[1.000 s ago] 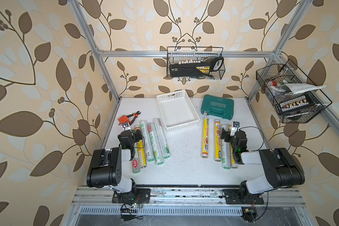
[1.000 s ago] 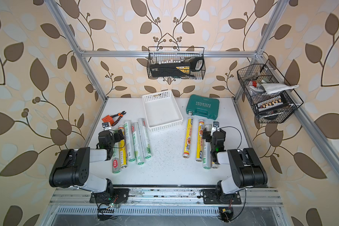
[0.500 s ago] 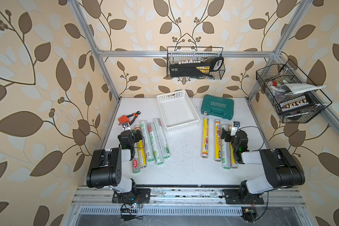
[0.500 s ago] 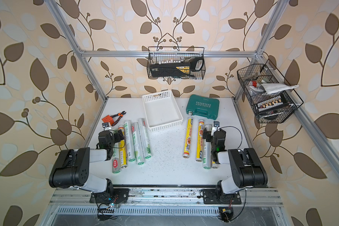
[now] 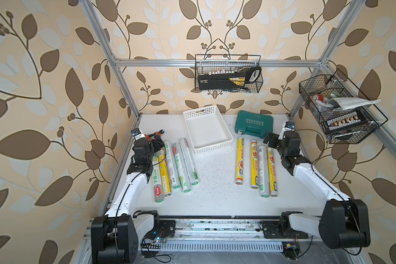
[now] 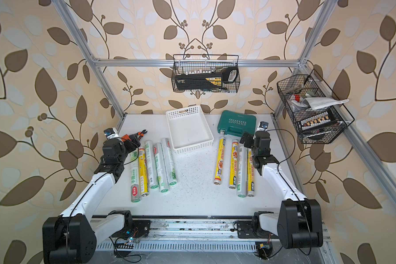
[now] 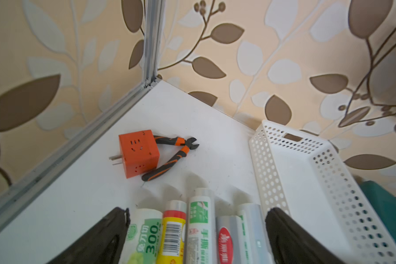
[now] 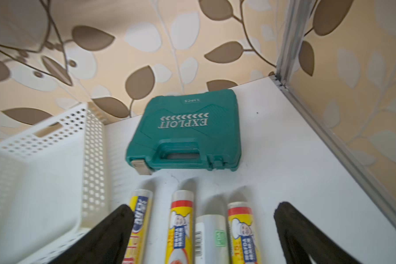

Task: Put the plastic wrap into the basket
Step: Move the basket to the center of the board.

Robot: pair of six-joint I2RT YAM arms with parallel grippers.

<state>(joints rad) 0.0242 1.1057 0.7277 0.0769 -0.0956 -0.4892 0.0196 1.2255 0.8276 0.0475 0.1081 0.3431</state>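
- White tabletop (image 5: 215,201): speckled work surface inside an aluminium frame, with leaf-patterned walls on three sides.
- Left arm (image 5: 133,189) and right arm (image 5: 311,178): white links with black joints. Each reaches from the near rail toward the far end of the roll group on its own side.
- Wire baskets: one black basket (image 5: 226,75) hangs on the back rail and a second (image 5: 338,114) on the right side rail. Both hold tools and sundries.
- Basket (image 5: 213,148): white, shallow, rectangular and perforated. It sits at the far middle of the tabletop between the two roll groups, slightly angled.
- Green tool case (image 5: 254,124): closed, lettered EXPLOIT, lying flat just right of the basket and just beyond the right rolls.
- Left group of plastic wrap rolls (image 5: 180,169): five rolls side by side on the tabletop, left of the basket. One is yellow; the rest are silvery with green-and-white labels.
- Right group of plastic wrap rolls (image 5: 254,163): four rolls on the tabletop, right of the basket. Three are yellow and one silvery.
- Left gripper (image 7: 198,209): black fingers (image 7: 114,228) spread wide apart with nothing clamped. In its wrist view they flank the far ends of the left group.
- Right gripper (image 8: 204,205): fingers (image 8: 290,228) likewise wide apart with nothing clamped. They flank the far ends of the right group.
- Side cutters (image 7: 169,157): orange-and-black handles, near the far left corner, touching the cube.
- Orange socket cube (image 7: 138,155): plug prongs point toward the left frame rail.
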